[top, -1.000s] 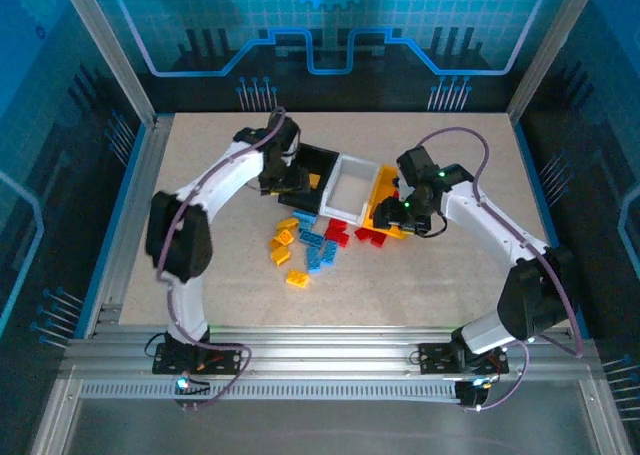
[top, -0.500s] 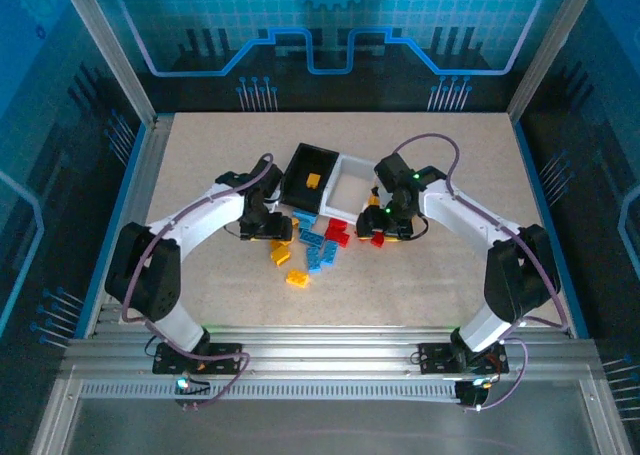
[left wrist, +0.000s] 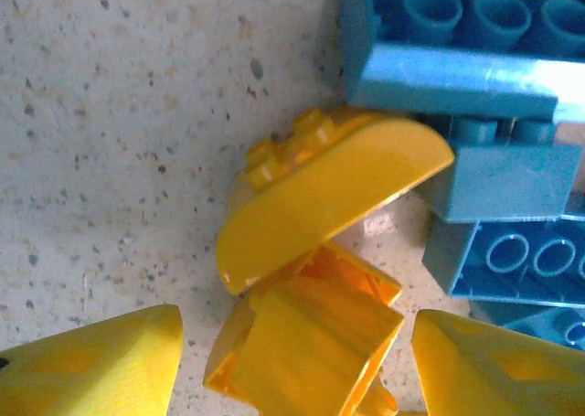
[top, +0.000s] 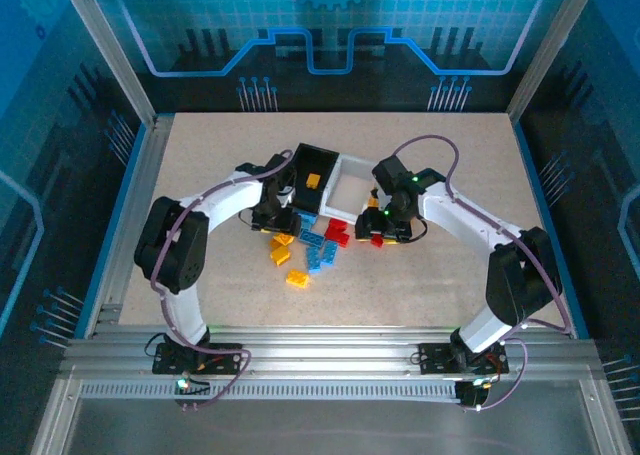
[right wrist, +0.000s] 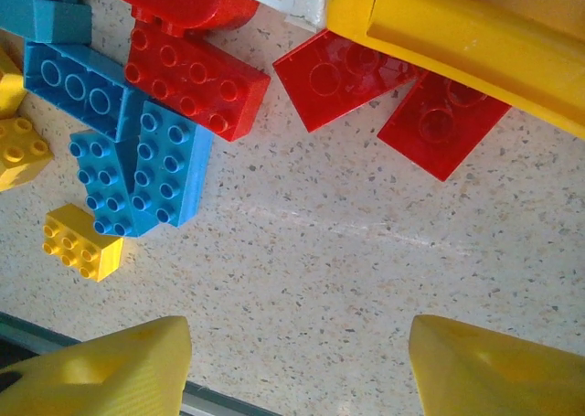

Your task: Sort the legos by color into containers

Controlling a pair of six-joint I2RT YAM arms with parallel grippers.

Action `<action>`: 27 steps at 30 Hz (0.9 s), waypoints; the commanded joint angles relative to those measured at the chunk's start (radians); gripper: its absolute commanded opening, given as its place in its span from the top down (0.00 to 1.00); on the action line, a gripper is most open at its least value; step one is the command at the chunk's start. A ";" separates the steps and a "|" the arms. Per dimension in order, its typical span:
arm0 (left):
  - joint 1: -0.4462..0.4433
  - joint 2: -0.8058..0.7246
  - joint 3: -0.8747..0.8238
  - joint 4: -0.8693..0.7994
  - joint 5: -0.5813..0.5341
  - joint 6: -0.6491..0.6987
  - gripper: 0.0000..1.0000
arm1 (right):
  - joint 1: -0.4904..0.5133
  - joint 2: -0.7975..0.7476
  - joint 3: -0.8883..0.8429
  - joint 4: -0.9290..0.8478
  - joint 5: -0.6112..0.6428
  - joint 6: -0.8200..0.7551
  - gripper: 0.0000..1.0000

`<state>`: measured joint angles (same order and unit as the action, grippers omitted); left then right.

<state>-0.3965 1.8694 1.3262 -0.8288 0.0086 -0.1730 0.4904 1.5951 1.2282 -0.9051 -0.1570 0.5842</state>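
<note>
While its yellow fingers stand apart, the left gripper straddles a yellow brick, a fingertip close on either side (a curved brick lies just beyond, against blue bricks). The right gripper, also spread wide, hangs over bare table near red bricks beside the yellow bin. The black bin, beside the white bin, holds a lone brick.

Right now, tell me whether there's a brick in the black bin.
Yes: the top view shows one orange-yellow brick lying inside the black bin.
</note>
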 commanded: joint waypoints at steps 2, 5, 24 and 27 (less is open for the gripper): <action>0.011 0.055 0.054 -0.013 0.025 0.047 0.34 | 0.013 -0.024 0.005 -0.023 0.020 0.022 0.34; 0.012 0.076 0.060 -0.016 0.036 0.051 0.36 | 0.012 -0.024 0.005 -0.025 0.030 0.026 0.34; 0.035 0.021 0.048 -0.056 0.064 0.006 0.56 | 0.014 0.004 0.005 -0.003 0.031 0.023 0.35; 0.047 -0.006 0.069 -0.082 0.072 -0.012 0.56 | 0.014 0.005 0.007 -0.002 0.030 0.019 0.34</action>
<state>-0.3649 1.9263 1.3613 -0.8524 0.0498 -0.1585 0.4908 1.5955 1.2282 -0.9039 -0.1314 0.6025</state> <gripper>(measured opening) 0.440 0.656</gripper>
